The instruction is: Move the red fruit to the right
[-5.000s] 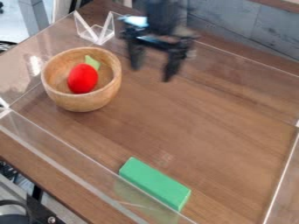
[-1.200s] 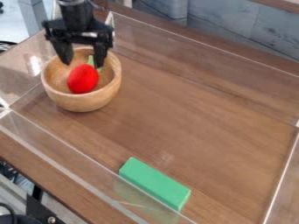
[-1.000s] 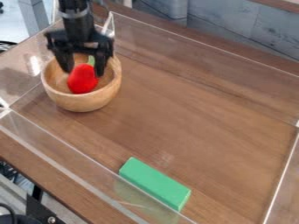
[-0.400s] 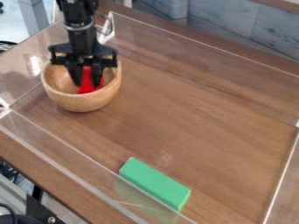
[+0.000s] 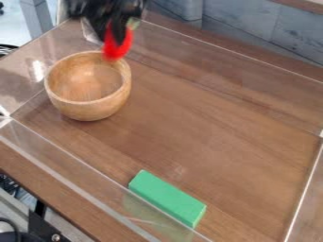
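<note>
One blurred hand (image 5: 116, 38), red fruit (image 5: 119, 43) gripped

The gripper (image 5: 116, 40) is near the top of the picture and it is blurred. Between its dark fingers it holds the red fruit (image 5: 117, 43), so the jaws are closed on it. The fruit hangs in the air, above the far right rim of the wooden bowl (image 5: 87, 86) and not touching it. The bowl stands on the left part of the wooden table (image 5: 214, 123), and nothing is seen inside it. A clear wall (image 5: 76, 184) goes around the table surface. A flat green block (image 5: 165, 198) lies near the front wall, well apart from the bowl.
</note>
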